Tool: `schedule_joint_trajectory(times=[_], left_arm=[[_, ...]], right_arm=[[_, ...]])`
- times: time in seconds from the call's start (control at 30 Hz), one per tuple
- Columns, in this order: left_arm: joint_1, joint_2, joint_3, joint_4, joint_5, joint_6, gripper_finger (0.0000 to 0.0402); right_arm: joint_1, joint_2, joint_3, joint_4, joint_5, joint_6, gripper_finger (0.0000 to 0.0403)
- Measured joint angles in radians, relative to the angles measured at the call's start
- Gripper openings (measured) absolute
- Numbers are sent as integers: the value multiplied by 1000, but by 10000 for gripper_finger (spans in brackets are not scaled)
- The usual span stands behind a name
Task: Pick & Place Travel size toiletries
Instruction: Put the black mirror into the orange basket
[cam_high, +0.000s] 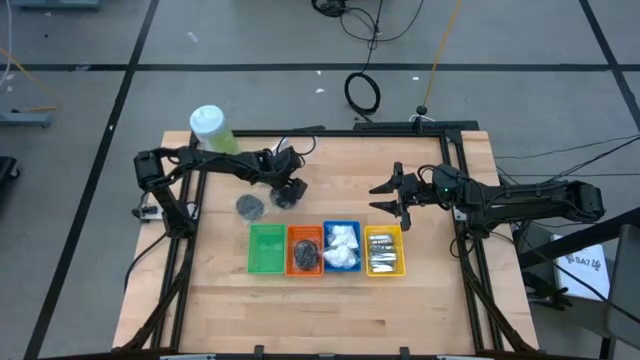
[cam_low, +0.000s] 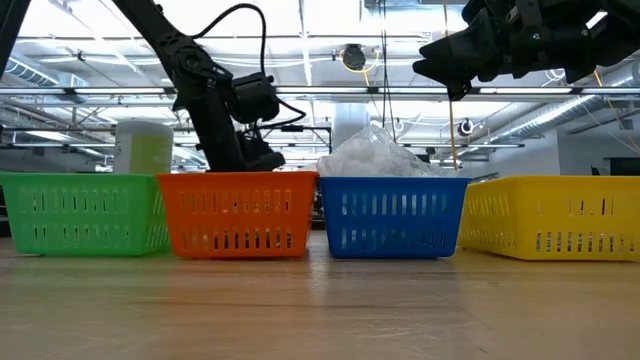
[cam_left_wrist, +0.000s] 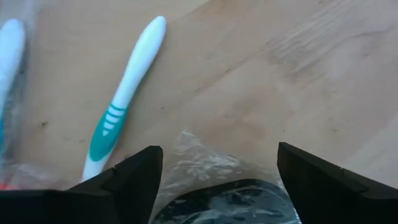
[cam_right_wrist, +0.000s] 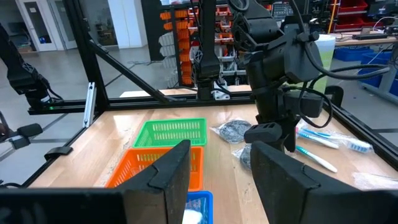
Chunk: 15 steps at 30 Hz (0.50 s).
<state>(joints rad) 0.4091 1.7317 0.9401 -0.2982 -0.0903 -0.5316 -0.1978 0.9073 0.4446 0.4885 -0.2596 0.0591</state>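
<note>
So the left gripper is hanging right over the dark clear pouch, fingers spread wide, gripping nothing, pouch sitting between them.

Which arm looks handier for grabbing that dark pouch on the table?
Left. Its gripper hangs open right over the dark pouch, while the right gripper waits by the yellow bin.

Four slotted bins stand in a row on the pale wood surface: green, orange, blue, yellow. The toothbrush is white with a teal striped grip. The bottle is pale green, capped white. Both arms are black.
</note>
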Motion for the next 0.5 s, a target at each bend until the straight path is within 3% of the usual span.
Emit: schedule_joint_trajectory(times=[0.5], left_arm=[[13, 94, 3, 27, -25, -3, 237]], right_arm=[[0, 0, 0, 0, 0, 0, 155]])
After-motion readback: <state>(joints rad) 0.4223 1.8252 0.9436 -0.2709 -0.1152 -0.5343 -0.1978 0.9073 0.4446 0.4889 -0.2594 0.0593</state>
